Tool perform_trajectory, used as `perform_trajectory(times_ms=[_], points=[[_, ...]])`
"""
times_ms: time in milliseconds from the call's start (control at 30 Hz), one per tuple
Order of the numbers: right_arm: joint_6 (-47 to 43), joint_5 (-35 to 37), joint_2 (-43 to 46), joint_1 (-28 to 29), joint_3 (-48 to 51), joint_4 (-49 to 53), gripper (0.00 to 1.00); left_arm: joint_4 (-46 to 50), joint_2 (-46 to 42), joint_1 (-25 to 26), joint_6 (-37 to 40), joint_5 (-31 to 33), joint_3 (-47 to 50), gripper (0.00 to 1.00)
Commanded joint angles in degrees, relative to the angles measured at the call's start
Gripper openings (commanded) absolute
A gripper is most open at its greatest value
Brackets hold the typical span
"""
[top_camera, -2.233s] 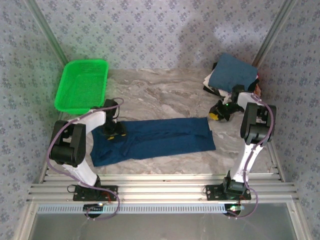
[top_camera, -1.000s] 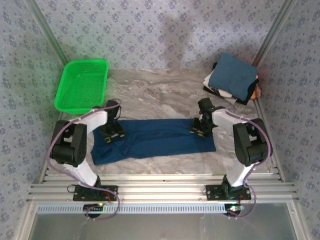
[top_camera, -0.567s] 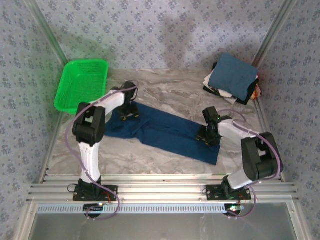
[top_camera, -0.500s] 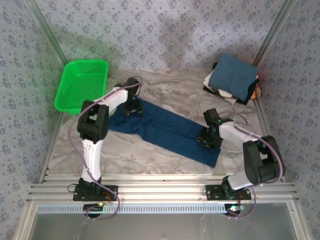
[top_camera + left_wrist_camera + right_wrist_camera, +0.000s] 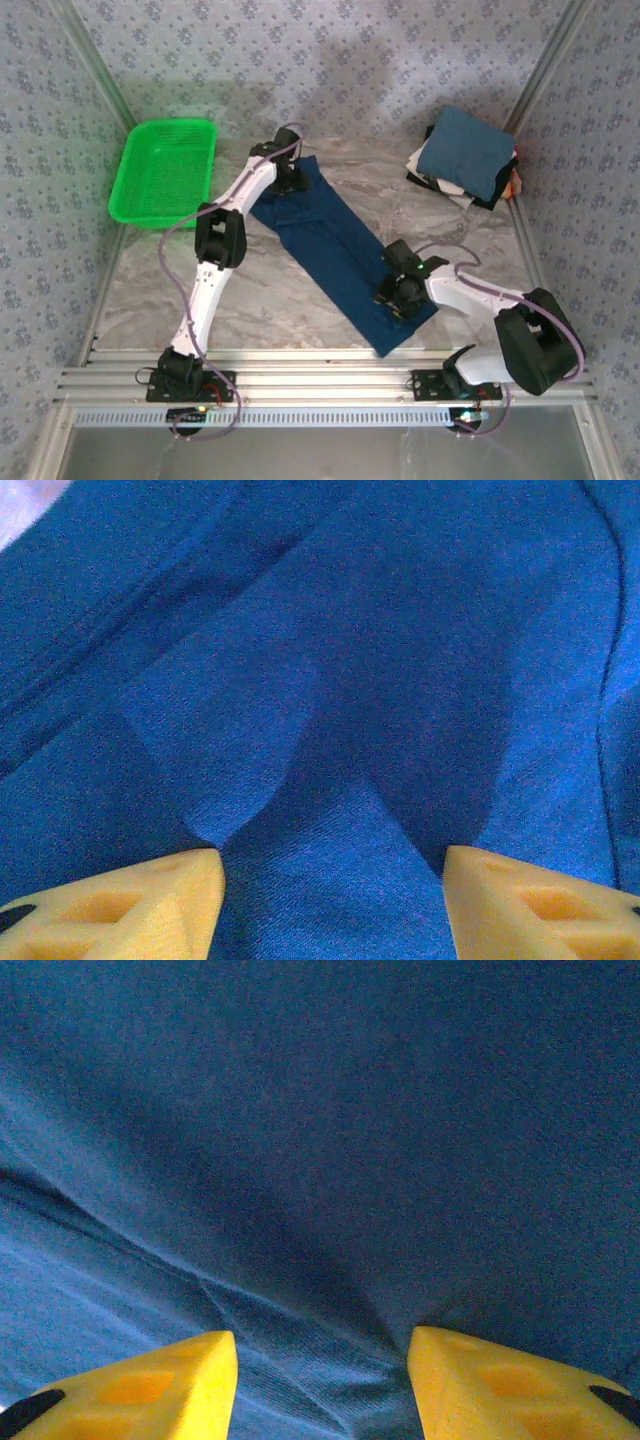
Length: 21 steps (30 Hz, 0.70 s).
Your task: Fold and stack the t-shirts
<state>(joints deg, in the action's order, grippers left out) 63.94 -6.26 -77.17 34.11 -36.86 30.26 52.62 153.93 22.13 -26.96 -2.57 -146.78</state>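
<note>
Top external view: navy t-shirt [image 5: 335,250] in a long folded strip, slanting over the table [image 5: 290,310] from the middle of the far edge toward the near right corner. Down on its far end, the left gripper [image 5: 290,186]; on its near end, the right gripper [image 5: 398,297]. In both wrist views, yellow fingertips [image 5: 130,905] part-closed, resting on the blue cloth with none nipped between. At the far right corner, a teal-topped stack of folded t-shirts [image 5: 465,150]; at the far left, a green basket [image 5: 165,170].

Basket [image 5: 165,172] left; shirt stack [image 5: 466,152] right; spread shirt [image 5: 335,250] between.
</note>
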Motion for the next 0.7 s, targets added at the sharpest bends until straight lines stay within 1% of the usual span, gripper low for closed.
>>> perform_trajectory(times_ms=[0, 67, 233, 300, 433, 567, 667], points=[[8.35, -0.65, -2.91, 4.27, -0.5, -0.9, 0.53, 3.29, 8.44, -0.84, 0.71, -4.38, -6.75, 0.62], [10.86, -0.42, -4.85, 6.94, -1.77, -2.41, 0.53, 1.89, 11.11, -1.41, -0.26, -6.23, -10.87, 0.62], [15.24, 0.02, -11.07, 12.83, -7.0, -4.68, 0.54, -6.79, 12.85, -2.6, -2.81, -10.92, -12.05, 0.63], [16.93, 0.49, -13.78, 15.35, -9.7, -5.14, 0.54, -10.2, 14.48, -3.51, -5.21, -14.31, -13.73, 0.64], [20.36, 1.14, -18.88, 19.79, -14.33, -6.68, 0.54, -16.37, 17.66, -4.2, -8.91, -18.64, -18.1, 0.66], [23.15, 1.94, -23.32, 23.36, -19.53, -7.41, 0.55, -21.21, 18.41, -4.29, -12.12, -21.76, -18.29, 0.66], [24.35, 2.82, -24.14, 25.8, -22.98, -6.24, 0.57, -23.67, 18.23, -4.76, -15.43, -24.71, -18.11, 0.68]])
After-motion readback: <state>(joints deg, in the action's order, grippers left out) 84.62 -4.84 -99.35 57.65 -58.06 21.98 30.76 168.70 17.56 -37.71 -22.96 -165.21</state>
